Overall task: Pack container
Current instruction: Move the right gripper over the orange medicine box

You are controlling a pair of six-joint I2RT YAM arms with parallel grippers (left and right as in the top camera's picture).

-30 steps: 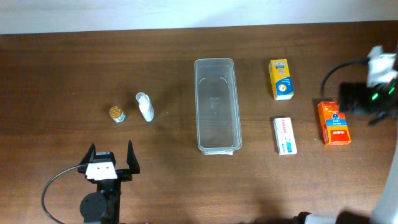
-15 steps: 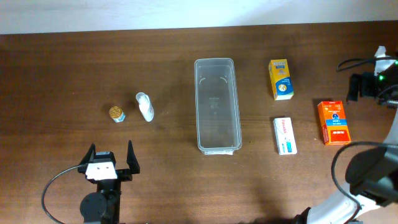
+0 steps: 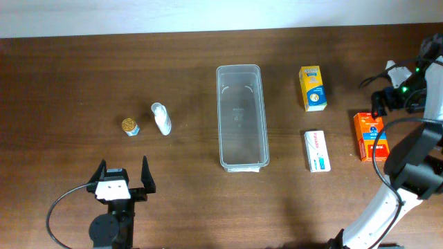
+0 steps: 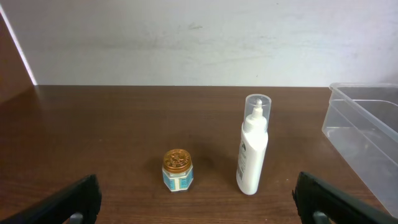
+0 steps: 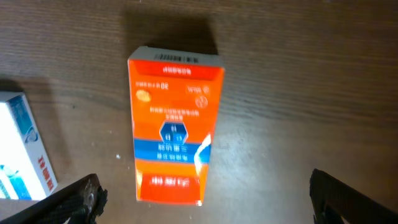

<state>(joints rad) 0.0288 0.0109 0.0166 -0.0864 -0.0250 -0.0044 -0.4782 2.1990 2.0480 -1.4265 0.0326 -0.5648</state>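
A dark wooden tabletop [image 3: 83,69] is seen from above, with a pale wall along its far edge. The container [image 3: 241,117], a long, narrow bin of clear plastic, sits near the middle of the tabletop, its long sides running from the near edge toward the far edge. Its floor looks plain grey.

To the left of the container, and well apart from it, is a white bottle [image 3: 161,118] with a clear cap. The bottle stands upright. Just to the left of the bottle is a small jar [image 3: 129,126] with a gold lid.

To the right of the container lie three small boxes, all on the tabletop. A yellow box [image 3: 313,88] is toward the far side. A white box [image 3: 317,151] lies nearer the front. An orange box [image 3: 370,136] lies flat farther right, close to the table's right edge.

The left gripper [image 3: 123,174] is at the front left of the tabletop, facing the jar and bottle. Its jaws are spread wide and hold nothing.

The right gripper [image 5: 208,205] hangs above the orange box, looking straight down on it. Its jaws are also spread wide, one on each side of the wrist view, gripping nothing. A corner of the white box shows at the left edge of that view.
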